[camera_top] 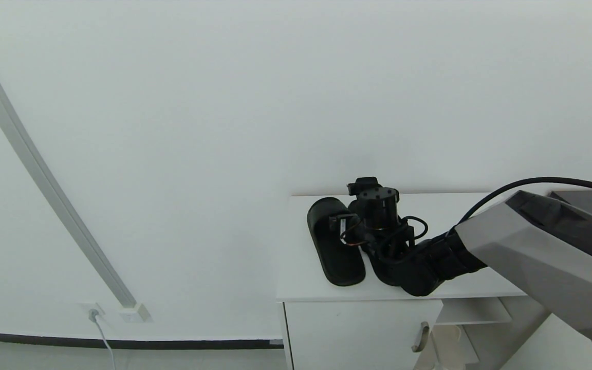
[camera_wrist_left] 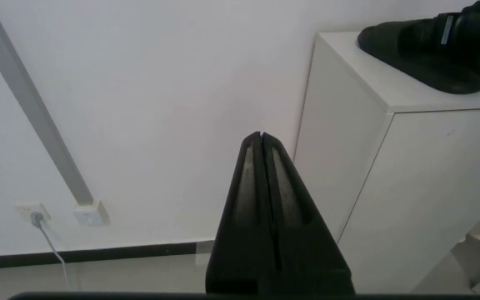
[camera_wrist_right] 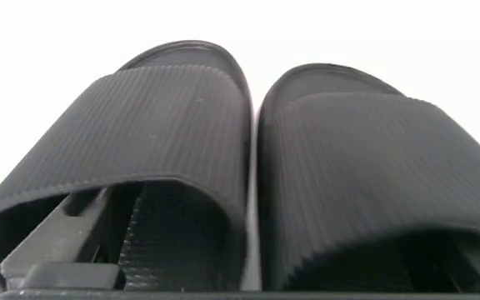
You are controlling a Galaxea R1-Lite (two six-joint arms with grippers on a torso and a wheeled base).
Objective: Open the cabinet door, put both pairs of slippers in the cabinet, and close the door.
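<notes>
My left gripper (camera_wrist_left: pixel 261 146) hangs beside the cabinet (camera_wrist_left: pixel 365 192), its two fingers pressed together on nothing. I keep it there, away from the door.

Lower down, the door (camera_top: pixel 352 334) with its handle (camera_top: pixel 421 336) is below the work. I cannot tell for sure whether it stands a little open, so I will check this before I carry anything down.

The step in hand, as I judge it, is to grasp the pair of black slippers (camera_top: pixel 334 246), which lies side by side on the cabinet top (camera_top: pixel 301 280), near the wall. My right gripper (camera_top: pixel 373 226) is over them in a released state. One of its fingers (camera_wrist_right: pixel 61 242) sits under the strap of one slipper, away from the inner wall, and the other finger seems to be under the second strap.

To do this well, I should close slowly so that both inner walls are pinched together, then lift straight up. If one strap slips out, only one slipper will come.
</notes>
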